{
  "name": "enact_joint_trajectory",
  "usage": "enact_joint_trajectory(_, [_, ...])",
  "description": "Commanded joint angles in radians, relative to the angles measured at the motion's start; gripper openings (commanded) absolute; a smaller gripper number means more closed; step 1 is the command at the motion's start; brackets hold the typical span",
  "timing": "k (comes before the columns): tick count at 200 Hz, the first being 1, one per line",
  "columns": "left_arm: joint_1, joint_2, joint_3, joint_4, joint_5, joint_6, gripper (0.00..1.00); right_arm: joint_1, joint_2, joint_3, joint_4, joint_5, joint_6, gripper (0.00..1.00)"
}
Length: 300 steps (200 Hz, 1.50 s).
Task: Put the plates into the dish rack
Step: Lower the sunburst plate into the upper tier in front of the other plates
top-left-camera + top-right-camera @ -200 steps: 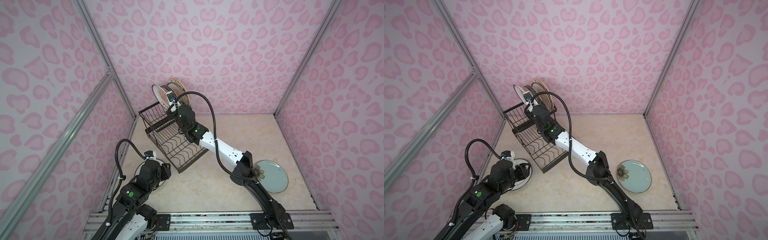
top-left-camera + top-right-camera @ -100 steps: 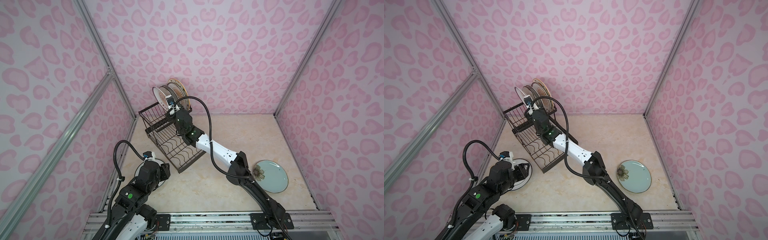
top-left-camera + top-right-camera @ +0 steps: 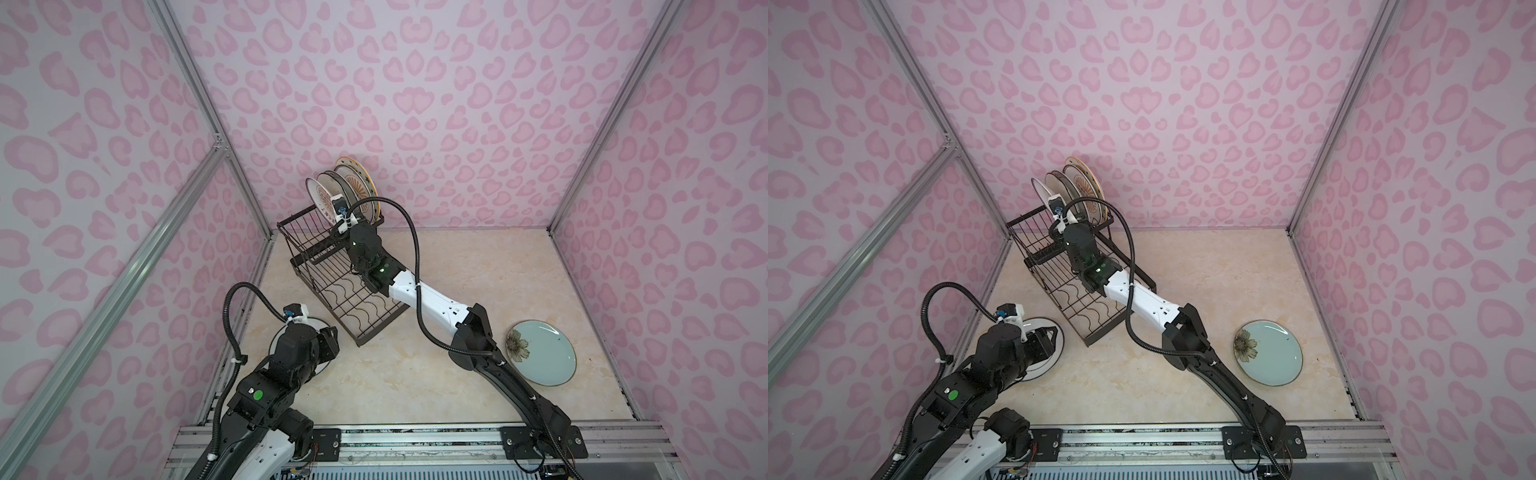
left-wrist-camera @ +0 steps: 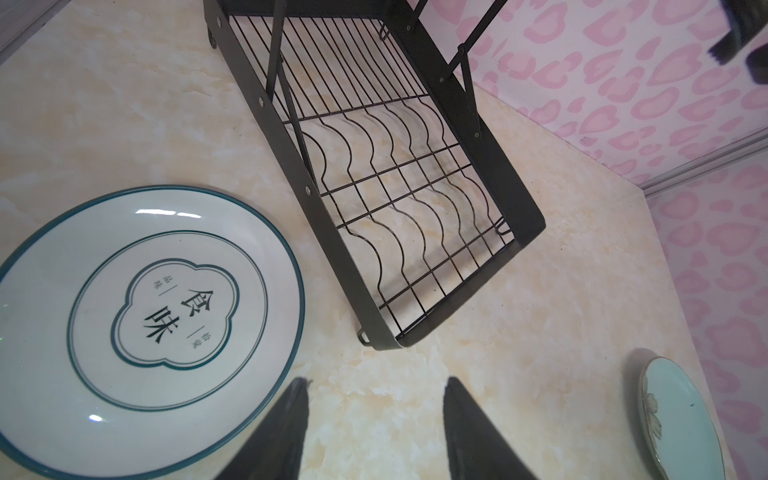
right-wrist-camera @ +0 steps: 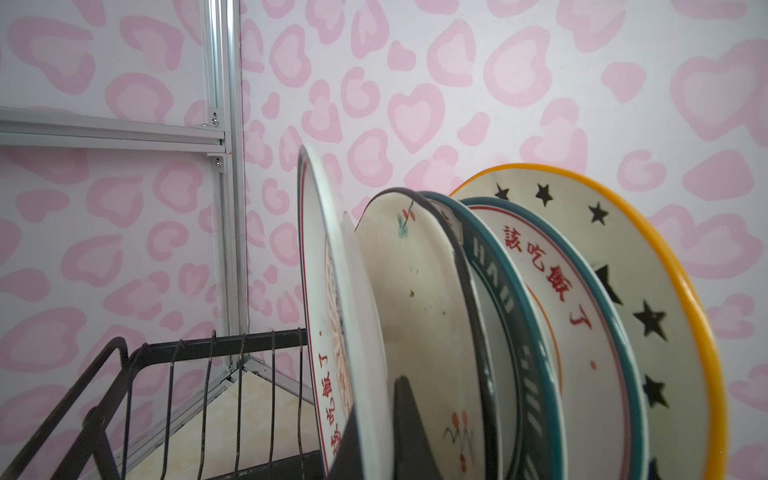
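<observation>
Right tool [image 5: 376, 399] pinches sunburst plate [image 5: 328, 332]; left tool [image 4: 376, 382] half open.

In the rack [image 3: 353, 303] stand plates [image 3: 332, 193]; one plate [image 4: 145, 291] lies left, another [image 3: 544, 353] right.

Noted: beige marbled desk [image 3: 498, 257], enclosed on three sides by pink heart-patterned walls [image 3: 415, 83]. I see aluminium struts [image 3: 198, 95] at corners, metal rail [image 3: 415, 434] along near edge.

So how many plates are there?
7. Five stand in the rack: sunburst plate, floral plate, dark-lettered plate, teal-rimmed plate, star plate. On the table lie a white plate, left, and a blue plate, right. Others may hide behind.
</observation>
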Motion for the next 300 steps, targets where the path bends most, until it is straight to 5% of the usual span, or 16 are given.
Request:
enact_joint_trajectory(1, [0.001, -0.003, -0.007, -0.001, -0.017, 0.001, 0.55, 0.003, 0.018, 0.006, 0.063, 0.014, 0.014, 0.0])
enact_joint_trajectory(300, [0.001, -0.022, -0.015, -0.021, -0.03, 0.005, 0.56, 0.002, 0.058, 0.016, 0.046, 0.042, 0.048, 0.07])
